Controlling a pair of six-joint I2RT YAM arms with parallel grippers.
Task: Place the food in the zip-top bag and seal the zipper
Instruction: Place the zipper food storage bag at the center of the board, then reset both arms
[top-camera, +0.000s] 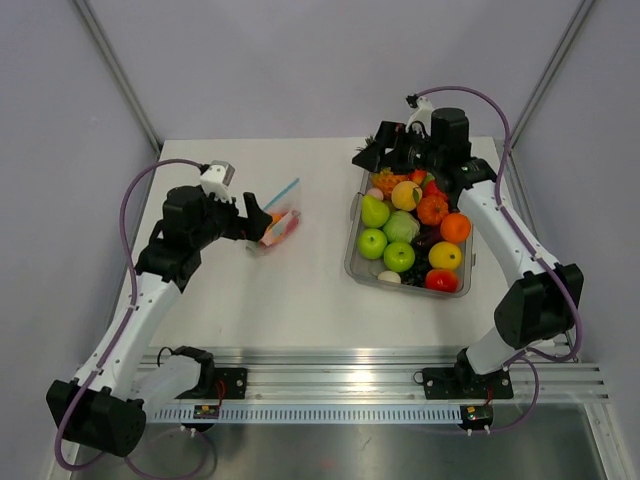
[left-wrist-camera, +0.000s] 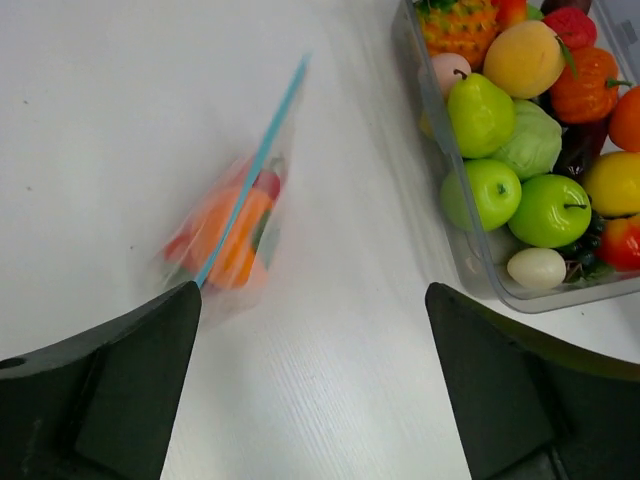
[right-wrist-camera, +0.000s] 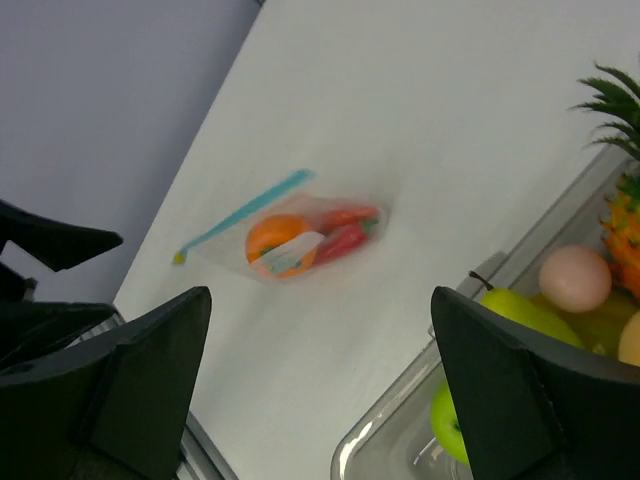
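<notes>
Evidently left pincer (left-wrist-camera: 312, 300) and right pincer (right-wrist-camera: 320, 300) agape, empty; zip-top bag (right-wrist-camera: 285, 215) label (right-wrist-camera: 300, 247) unreadable.

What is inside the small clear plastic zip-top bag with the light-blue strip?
Through the bag, a small orange piece and a long red chili pepper show; anything beneath them is hidden.

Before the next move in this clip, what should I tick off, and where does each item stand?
1. Food inside the bag: ok, the orange piece and red pepper show through it.
2. Zipper pressed shut: cannot tell.
3. Left gripper open and empty: ok.
4. Right gripper open and empty: ok.
5. Bag lying apart from the tray: ok.
</notes>
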